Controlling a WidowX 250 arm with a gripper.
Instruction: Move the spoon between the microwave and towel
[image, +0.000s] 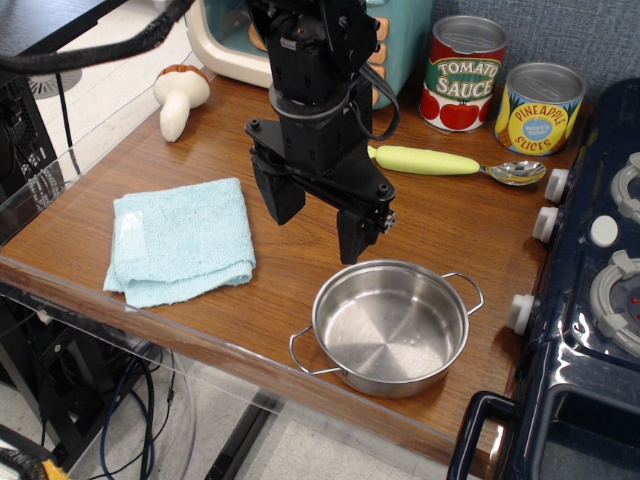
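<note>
look at the steel pot (391, 325) near the front edge of the table (470, 225); you can find everything from it. your gripper (318, 210) hangs just behind the pot and a bit to the left, up in the air. its two black fingers (278, 190) are spread apart and there is nothing between them.

the spoon (455, 164) lies flat on the table behind the pot, past the gripper. its yellow-green handle points left and its shiny bowl points right. nothing is touching it.

the light blue towel (182, 240) lies folded on the table to the left of the pot, well apart from it. the microwave (395, 40) stands far behind the pot at the back of the table, and the arm hides a lot of it.

behind the pot and to the right you see a tomato sauce can (462, 74) and a pineapple slices can (539, 108) side by side, just behind the spoon. a toy mushroom (178, 98) lies far back and left of the pot. a dark blue toy stove (590, 300) stands right beside the pot, on its right.
</note>
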